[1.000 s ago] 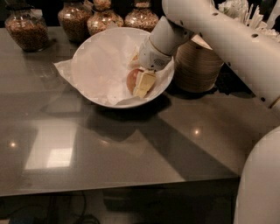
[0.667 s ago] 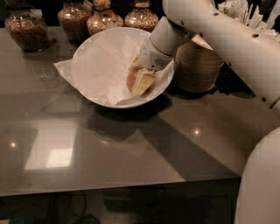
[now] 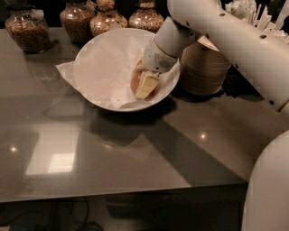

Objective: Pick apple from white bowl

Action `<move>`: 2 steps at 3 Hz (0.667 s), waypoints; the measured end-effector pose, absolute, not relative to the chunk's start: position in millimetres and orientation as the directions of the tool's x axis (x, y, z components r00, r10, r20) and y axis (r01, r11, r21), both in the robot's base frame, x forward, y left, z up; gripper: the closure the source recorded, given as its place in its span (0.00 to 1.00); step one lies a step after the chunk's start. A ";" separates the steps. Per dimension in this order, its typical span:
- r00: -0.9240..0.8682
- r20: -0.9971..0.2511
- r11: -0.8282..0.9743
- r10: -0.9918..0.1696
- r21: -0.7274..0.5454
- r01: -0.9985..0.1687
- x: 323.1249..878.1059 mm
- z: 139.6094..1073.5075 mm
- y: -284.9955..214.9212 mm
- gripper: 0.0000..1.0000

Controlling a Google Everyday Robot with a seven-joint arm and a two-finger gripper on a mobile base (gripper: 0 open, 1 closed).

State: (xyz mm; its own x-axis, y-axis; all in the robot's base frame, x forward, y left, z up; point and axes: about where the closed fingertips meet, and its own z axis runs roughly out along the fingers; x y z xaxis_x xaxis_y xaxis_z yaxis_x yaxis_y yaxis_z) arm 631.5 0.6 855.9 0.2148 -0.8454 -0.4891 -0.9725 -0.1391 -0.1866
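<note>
The white bowl (image 3: 118, 30), wide and lined with crumpled white paper, stands at the back middle of the grey table. The apple (image 3: 134, 84), reddish-orange, lies in the bowl's right side, mostly hidden. My gripper (image 3: 139, 84) reaches down into the bowl from the upper right. Its cream fingers (image 3: 147, 85) sit on either side of the apple and are shut on it. The apple still rests low in the bowl on the paper.
Several glass jars (image 3: 31, 30) of brown food line the table's back edge. A stack of beige paper bowls (image 3: 205, 67) stands just right of the white bowl, under my arm. Cutlery (image 3: 246, 11) is at the back right. The table's front edge (image 3: 113, 191) runs below.
</note>
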 end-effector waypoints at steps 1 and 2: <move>0.216 -0.490 -0.141 -0.844 -0.187 -0.972 631.2 856.2 1.2 1.00; 0.261 -0.522 -0.155 -0.812 -0.238 -0.959 623.5 887.9 8.8 1.00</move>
